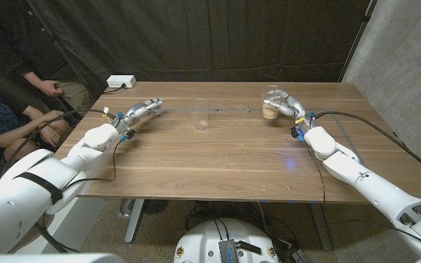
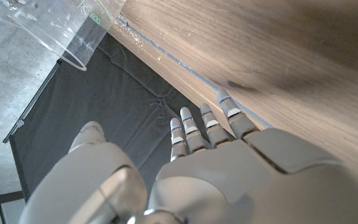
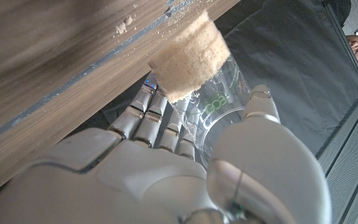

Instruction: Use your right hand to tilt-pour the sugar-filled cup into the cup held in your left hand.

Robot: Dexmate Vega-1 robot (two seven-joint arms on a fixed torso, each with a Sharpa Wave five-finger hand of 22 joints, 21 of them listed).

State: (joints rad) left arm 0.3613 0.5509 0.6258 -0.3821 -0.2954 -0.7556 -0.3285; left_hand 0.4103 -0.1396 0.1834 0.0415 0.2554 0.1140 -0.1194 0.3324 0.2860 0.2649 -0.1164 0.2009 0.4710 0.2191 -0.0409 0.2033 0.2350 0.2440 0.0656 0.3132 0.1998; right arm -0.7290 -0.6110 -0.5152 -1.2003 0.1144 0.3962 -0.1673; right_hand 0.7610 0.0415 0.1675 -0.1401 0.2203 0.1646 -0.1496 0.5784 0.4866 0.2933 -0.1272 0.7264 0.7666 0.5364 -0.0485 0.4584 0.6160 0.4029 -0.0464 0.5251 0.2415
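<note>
Clearly, the sugar-filled cup point(image 1: 272, 104) is grasped by the right hand point(image 1: 289, 107) at the far right part of the wooden table point(image 1: 232, 157). In the right wrist view the fingers point(image 3: 146, 118) are wrapped around one side of the clear wall and the thumb point(image 3: 261, 109) is pressed against the other. The cup is held upright in the head view, its long axis roughly vertical, mouth up, with the tan sugar point(image 3: 188, 55) packed in its bottom. Whether its base touches the wood or is raised just above it cannot be told. Loose grains point(image 3: 125, 25) are seen on the table near the cup's base in the right wrist view, a detail too small to make out from the head camera.

The left hand point(image 1: 139, 112) is seen at the far left part of the table, released and holding nothing, its fingers point(image 2: 205, 127) extended and slightly apart in the left wrist view. The clear cup point(image 1: 200, 115) with a little sugar in its bottom stands upright on the table between the two hands, well apart from the left one; only part of its wall and rim point(image 2: 55, 34) is caught in the left wrist view.

A white power strip point(image 1: 120, 82) lies at the table's far left corner. Seated people point(image 1: 17, 109) are visible beyond the left edge.
</note>
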